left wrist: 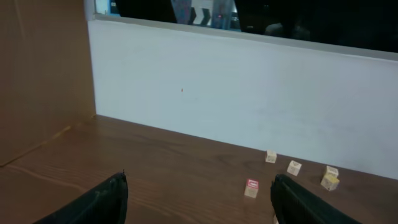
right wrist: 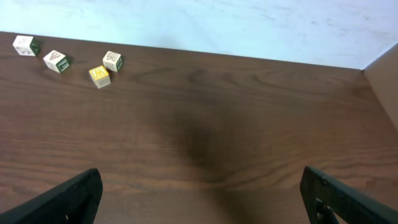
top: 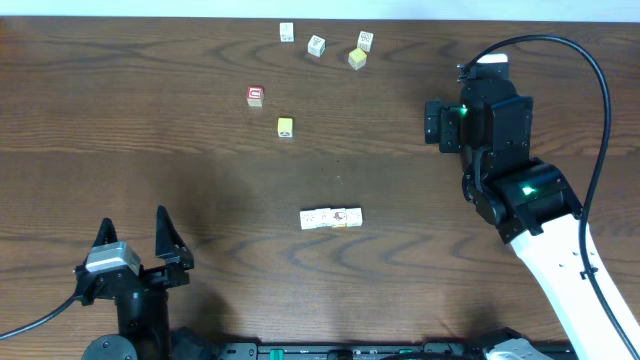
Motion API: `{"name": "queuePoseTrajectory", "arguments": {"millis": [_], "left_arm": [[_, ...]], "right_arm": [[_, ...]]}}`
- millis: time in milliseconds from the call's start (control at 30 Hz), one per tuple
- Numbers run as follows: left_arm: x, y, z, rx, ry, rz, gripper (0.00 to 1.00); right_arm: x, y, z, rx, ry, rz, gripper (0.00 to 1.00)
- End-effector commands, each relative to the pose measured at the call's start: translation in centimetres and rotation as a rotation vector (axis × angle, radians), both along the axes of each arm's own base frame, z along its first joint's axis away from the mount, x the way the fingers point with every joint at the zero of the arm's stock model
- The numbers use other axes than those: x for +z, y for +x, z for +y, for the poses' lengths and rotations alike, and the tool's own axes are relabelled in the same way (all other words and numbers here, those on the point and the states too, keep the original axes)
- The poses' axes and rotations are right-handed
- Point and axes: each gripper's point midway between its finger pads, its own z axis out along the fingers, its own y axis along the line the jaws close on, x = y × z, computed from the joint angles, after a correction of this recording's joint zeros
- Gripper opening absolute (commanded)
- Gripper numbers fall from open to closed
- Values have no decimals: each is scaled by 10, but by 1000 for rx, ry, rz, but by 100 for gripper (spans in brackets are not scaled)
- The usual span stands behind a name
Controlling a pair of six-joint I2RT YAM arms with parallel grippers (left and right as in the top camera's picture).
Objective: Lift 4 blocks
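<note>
Four cream blocks (top: 331, 218) lie in one touching row mid-table, well apart from left gripper (top: 133, 222) and right gripper (top: 435, 126), both spread wide and empty; risk: uneven end-squeeze buckles the row.

Robotics lab test rig: wood-grain surface (top: 200, 150), plain white backboard (left wrist: 249, 93), brown side panel (left wrist: 43, 74), left arm (top: 130, 300), right arm (top: 560, 250), loose black cable (top: 606, 110).
</note>
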Motion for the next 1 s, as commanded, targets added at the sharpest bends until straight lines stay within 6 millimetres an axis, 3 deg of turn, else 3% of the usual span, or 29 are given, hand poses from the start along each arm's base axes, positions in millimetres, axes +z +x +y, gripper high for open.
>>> {"name": "queuePoseTrajectory", "arguments": {"millis": [0,200,967], "left_arm": [[7,-8,21,115,-7,-12,74],[5,-21,53,319,-19,-5,74],[-5,-21,53,319,23,45,74]], "right_arm": [[3,1,-9,-26,-20,-7,99],[2,0,-10,-26,-24,3,99],[-5,-4,-9,-15,-31,37,99]]}}
